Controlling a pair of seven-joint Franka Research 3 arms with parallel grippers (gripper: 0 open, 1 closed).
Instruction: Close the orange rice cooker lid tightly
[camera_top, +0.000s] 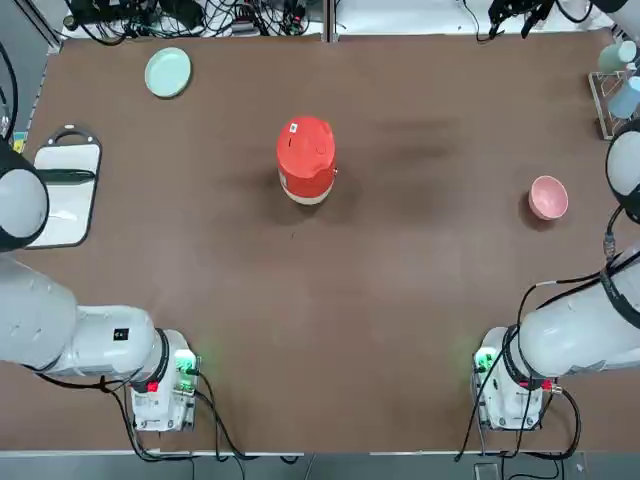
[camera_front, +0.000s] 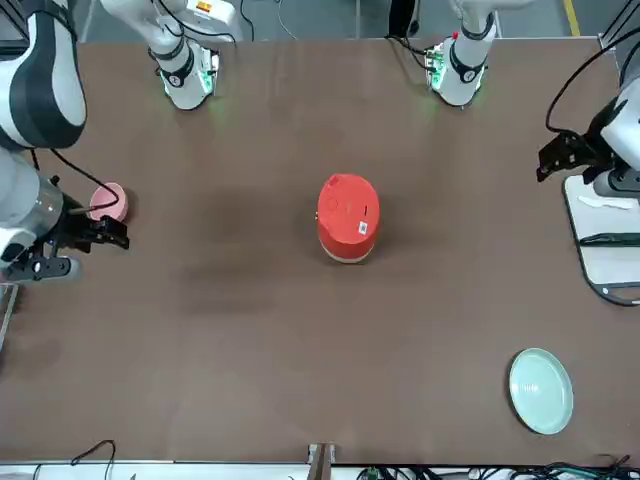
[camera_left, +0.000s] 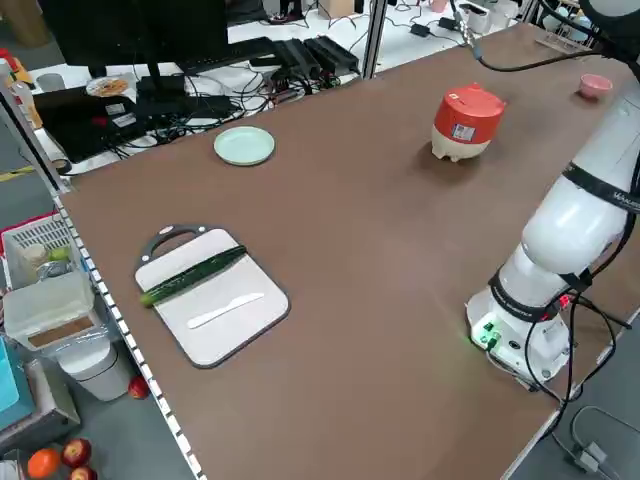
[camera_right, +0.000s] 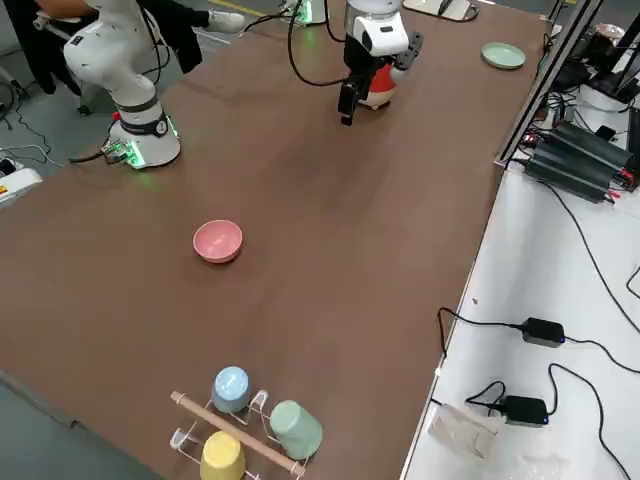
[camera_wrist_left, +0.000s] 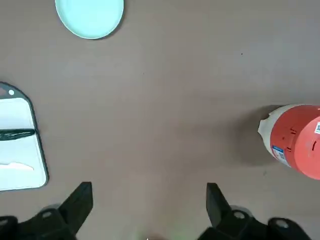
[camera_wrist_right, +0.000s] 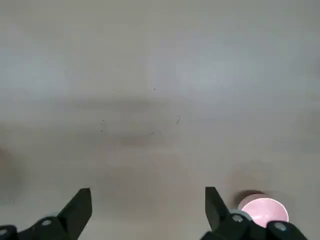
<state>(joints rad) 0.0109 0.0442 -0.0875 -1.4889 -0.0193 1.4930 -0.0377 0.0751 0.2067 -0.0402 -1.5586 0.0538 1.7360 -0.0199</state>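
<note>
The orange rice cooker (camera_top: 305, 165) stands upright near the table's middle, also seen in the front view (camera_front: 346, 225) and the left side view (camera_left: 465, 125). Its domed lid (camera_top: 305, 145) lies down over the body, white label on top; I cannot tell whether it is latched. My left gripper (camera_wrist_left: 149, 187) hangs open high over the table's left edge (camera_front: 552, 160), far from the cooker. My right gripper (camera_wrist_right: 147, 192) hangs open at the right edge (camera_front: 108, 235), above the pink bowl's side. Neither gripper holds anything.
A pale green plate (camera_top: 167, 72) sits at the far left. A white cutting board (camera_top: 65, 190) with a cucumber and a knife lies at the left edge. A pink bowl (camera_top: 548, 196) sits at the right, a cup rack (camera_top: 615, 80) at the far right corner.
</note>
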